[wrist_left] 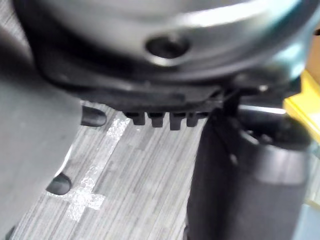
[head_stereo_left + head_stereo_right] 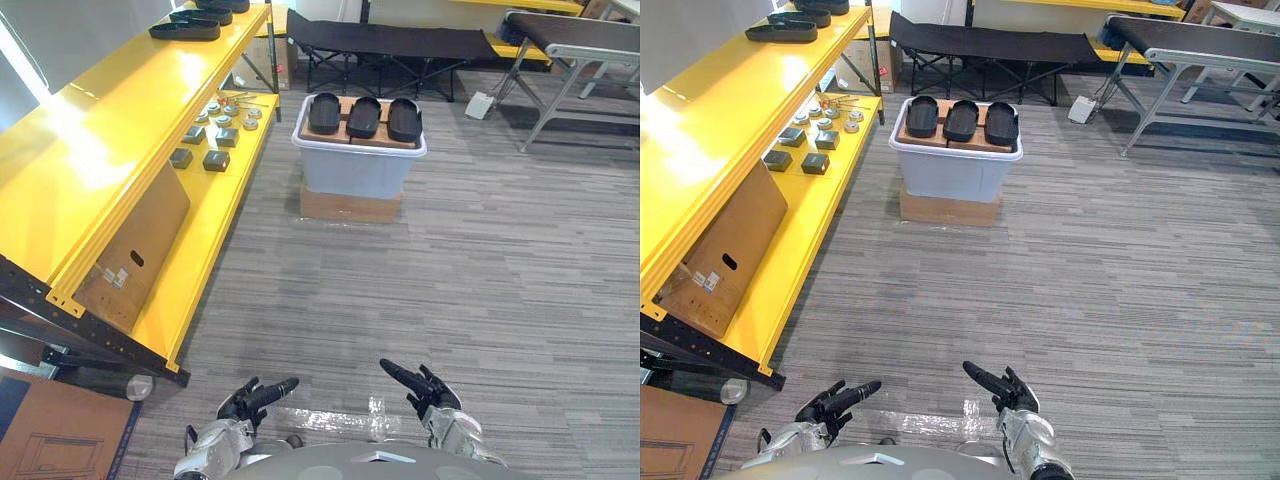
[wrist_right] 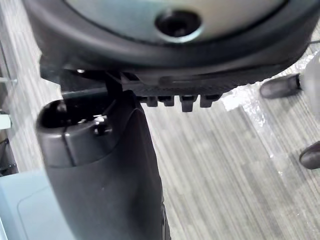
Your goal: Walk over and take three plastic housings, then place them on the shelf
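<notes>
Left robot hand (image 2: 258, 397), right robot hand (image 2: 421, 386) low over floor (image 2: 480, 280), fingers straight, both empty. Three plastic housings (image 2: 364, 117) side by side atop pale bin (image 2: 355, 170), well ahead. Yellow shelf (image 2: 110, 150) at left. Judgement: nothing taken yet; walk, pickup, placing all remain.

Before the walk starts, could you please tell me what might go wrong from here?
The bin stands on a box; a bump on arrival might shift it and spill the three housings lying on top. The shelf runs along the left of the path, so the left hand could clip it. With three housings and two empty hands, the right hand may drop one if it carries two.
</notes>
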